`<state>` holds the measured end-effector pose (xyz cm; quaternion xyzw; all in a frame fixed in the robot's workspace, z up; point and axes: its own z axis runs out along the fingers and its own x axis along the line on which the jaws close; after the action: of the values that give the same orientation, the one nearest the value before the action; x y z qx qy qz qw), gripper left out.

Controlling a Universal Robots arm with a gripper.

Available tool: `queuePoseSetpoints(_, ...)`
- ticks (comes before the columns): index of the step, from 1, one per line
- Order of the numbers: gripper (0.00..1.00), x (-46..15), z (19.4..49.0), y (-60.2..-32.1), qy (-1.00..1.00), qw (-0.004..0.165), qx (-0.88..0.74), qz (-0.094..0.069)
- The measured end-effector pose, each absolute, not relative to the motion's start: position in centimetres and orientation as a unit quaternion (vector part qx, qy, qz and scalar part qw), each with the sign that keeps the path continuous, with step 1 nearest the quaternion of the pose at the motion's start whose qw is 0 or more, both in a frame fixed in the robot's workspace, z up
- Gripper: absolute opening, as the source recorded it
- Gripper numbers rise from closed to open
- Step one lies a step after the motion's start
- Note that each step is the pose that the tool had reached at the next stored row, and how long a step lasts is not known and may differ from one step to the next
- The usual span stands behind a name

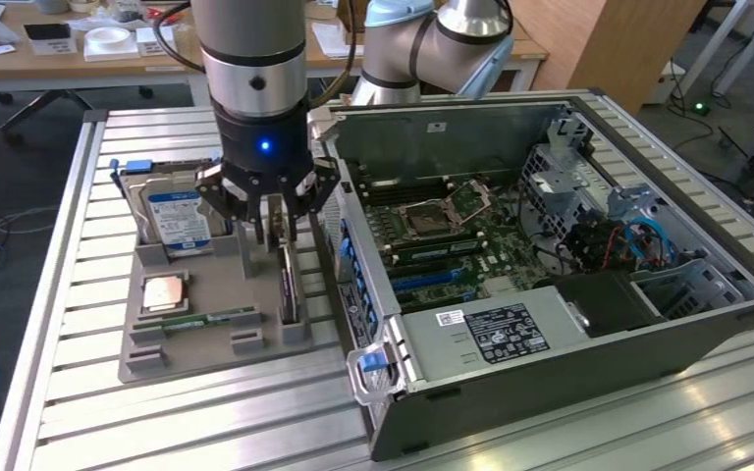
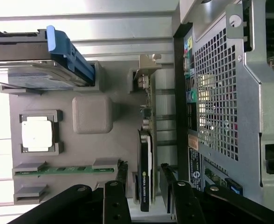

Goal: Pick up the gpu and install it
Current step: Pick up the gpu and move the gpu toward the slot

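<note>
Hovering w/ fingers spread, gripping nothing: black metal gripper. Straight below, thin dark-grey card w/ silvery bracket, the gpu, on edge in grey plastic tray, just beside open grey PC case. Long axis lying btwn the fingers, parallel to case wall.

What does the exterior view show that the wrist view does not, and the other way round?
Exterior view adds: the motherboard inside the open computer case, and the arm above the gripper. Wrist view adds: a face-on look at the case's perforated rear panel with its ports. Both share: the gpu standing on edge in the grey tray, the open fingers on either side of it, the hard drive, processor and RAM stick.
</note>
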<state>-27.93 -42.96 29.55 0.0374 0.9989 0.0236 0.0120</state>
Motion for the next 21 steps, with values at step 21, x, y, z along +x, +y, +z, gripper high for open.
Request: queuePoseSetpoints(21,0.42,-27.7,27.9,-43.0,0.999,0.012,0.037,0.024)
